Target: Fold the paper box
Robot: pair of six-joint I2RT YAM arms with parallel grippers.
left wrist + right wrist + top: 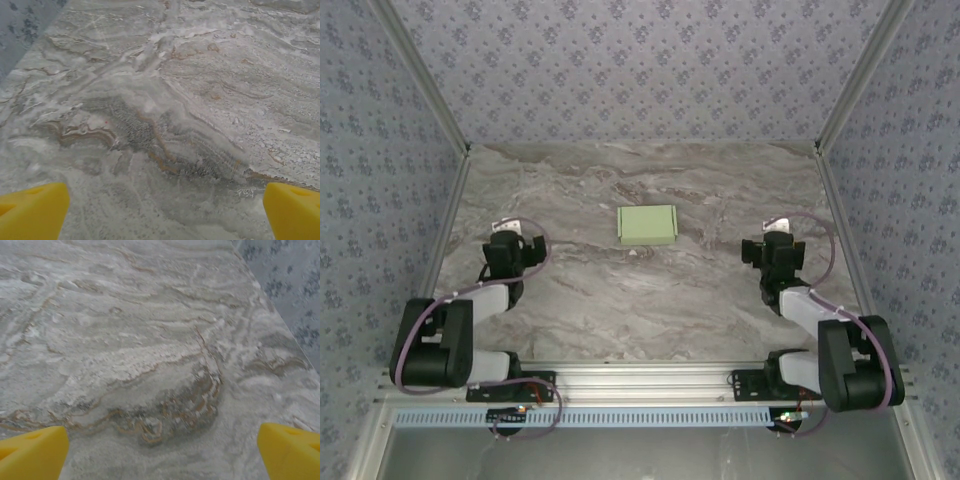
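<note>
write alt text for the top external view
A pale green paper box lies near the middle of a marble-patterned table. The left gripper and right gripper rest open on either side, both clear of it.

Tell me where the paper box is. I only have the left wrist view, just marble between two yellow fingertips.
Observer: The paper box lies mid-table, to the right of the left gripper and about level with it, not touching it.
Operator: And the right arm?
Observer: The right gripper sits on the box's other side, also apart from it, with its jaws wide open.
Operator: What shape is it?
Observer: A compact pale green rectangle, with its long sides running across the table.
</note>
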